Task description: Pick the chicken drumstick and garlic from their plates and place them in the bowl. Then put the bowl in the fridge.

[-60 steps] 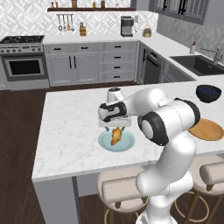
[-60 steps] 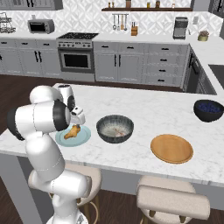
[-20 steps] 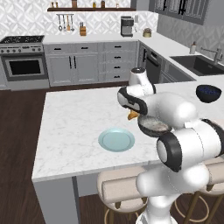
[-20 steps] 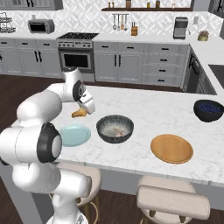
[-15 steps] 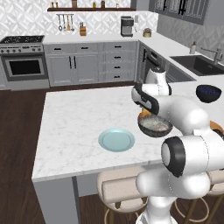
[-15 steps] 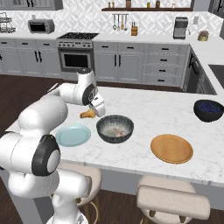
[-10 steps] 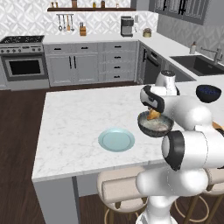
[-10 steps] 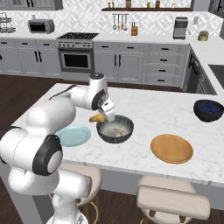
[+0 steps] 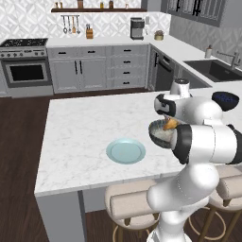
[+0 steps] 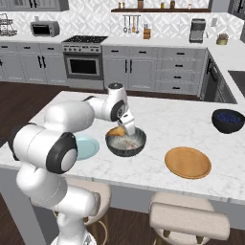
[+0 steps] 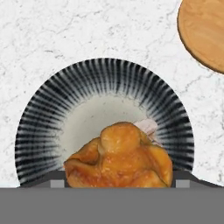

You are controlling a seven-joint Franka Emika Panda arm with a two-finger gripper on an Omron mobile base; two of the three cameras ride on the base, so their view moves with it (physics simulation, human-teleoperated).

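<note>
From the left base view, the gripper [image 9: 168, 124] hung just over the bowl [image 9: 159, 134] on the marble island [image 9: 75, 127], the chicken drumstick [image 9: 170, 124] between its jaws. A few seconds before, it had been down at the blue-green plate [image 9: 125, 151]; now that plate lay bare, so the drumstick had been carried across and, I judged, was about to be let go.

From the right base view the same: the gripper [image 10: 123, 129] stood above the far rim of the bowl [image 10: 126, 141], the drumstick [image 10: 116, 131] orange beneath it, not yet resting inside. I counted two plates, the blue-green plate [image 10: 87, 146] and the orange plate [image 10: 187, 162], both with nothing on them. There were two bowls as well: the speckled one and a dark blue bowl [image 10: 228, 120] far off near the counter's end.

The hand view looked straight down. The drumstick [image 11: 120, 157] was pinched between jaws spread wide around its thick body, over the pale inside of the bowl [image 11: 57, 109]. A pale lump [image 11: 146, 127] peeked out behind it, perhaps the garlic already in the bowl, though I could not be sure. A corner of the orange plate [image 11: 203, 33] showed beside it.
</note>
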